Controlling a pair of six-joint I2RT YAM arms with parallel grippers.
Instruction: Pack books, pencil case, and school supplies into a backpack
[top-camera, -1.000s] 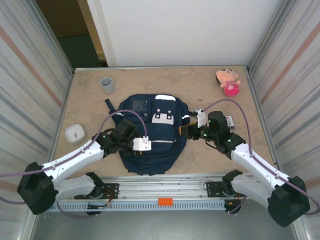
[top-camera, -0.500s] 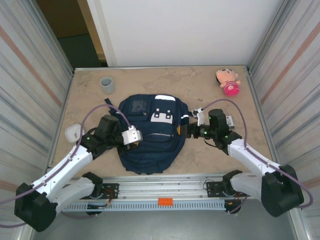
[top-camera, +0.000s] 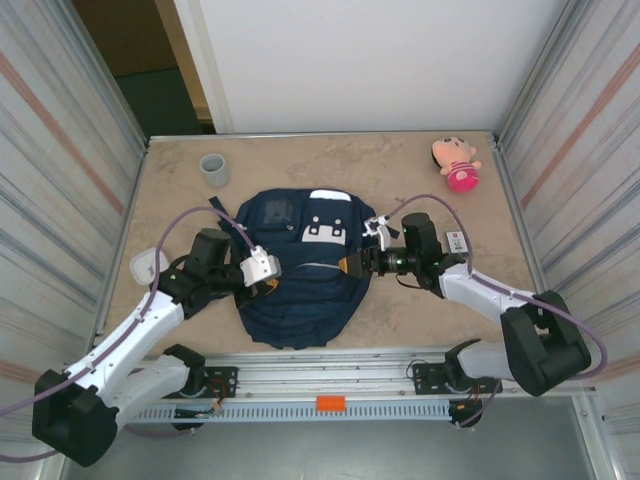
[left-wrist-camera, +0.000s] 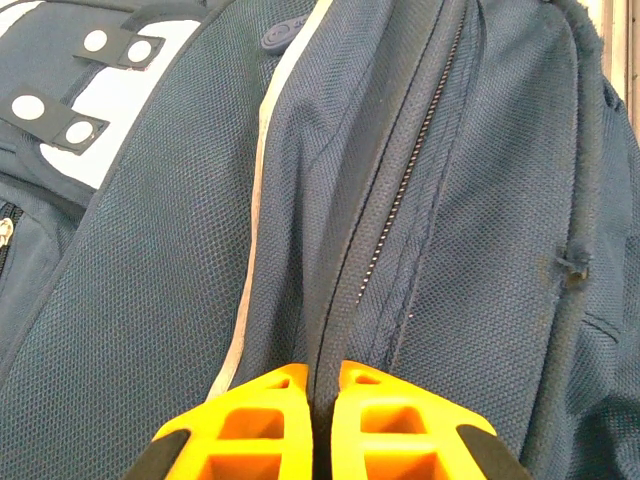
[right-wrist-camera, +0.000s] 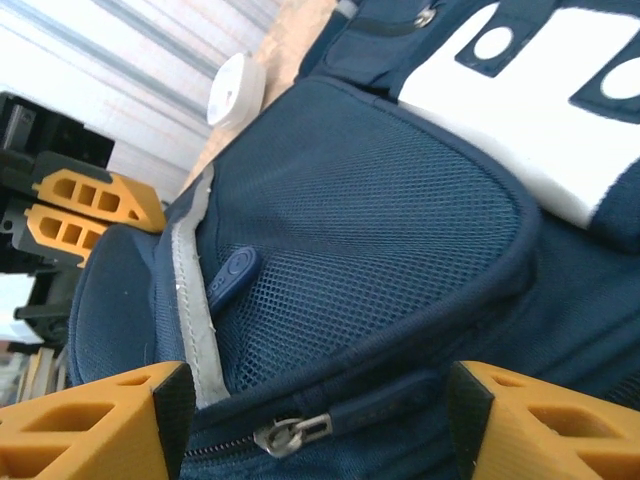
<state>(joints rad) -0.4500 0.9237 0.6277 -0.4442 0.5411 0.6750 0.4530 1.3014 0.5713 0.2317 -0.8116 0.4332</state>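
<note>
The navy backpack (top-camera: 300, 290) lies flat mid-table, its white patches toward the far side. My left gripper (top-camera: 272, 282) is at its left edge. In the left wrist view, that gripper (left-wrist-camera: 322, 375) is shut on a ridge of the backpack's (left-wrist-camera: 480, 200) fabric beside a zip line. My right gripper (top-camera: 345, 265) reaches in from the right and stands open; in the right wrist view the gripper (right-wrist-camera: 315, 400) straddles a metal zip pull (right-wrist-camera: 290, 432) under the mesh pocket. A small whitish packet with red markings, the school supplies (top-camera: 457, 241), lies beside the right arm. The books and pencil case are out of view.
A grey cup (top-camera: 214, 170) stands at the far left and a pink doll (top-camera: 456, 163) at the far right. A white square object (top-camera: 146, 263) lies left of the backpack, partly behind my left arm. Corrugated walls close both sides.
The left gripper has shut on the fabric at the backpack's left edge and risen a little. The right gripper has moved left onto the backpack's side and opened wider.
</note>
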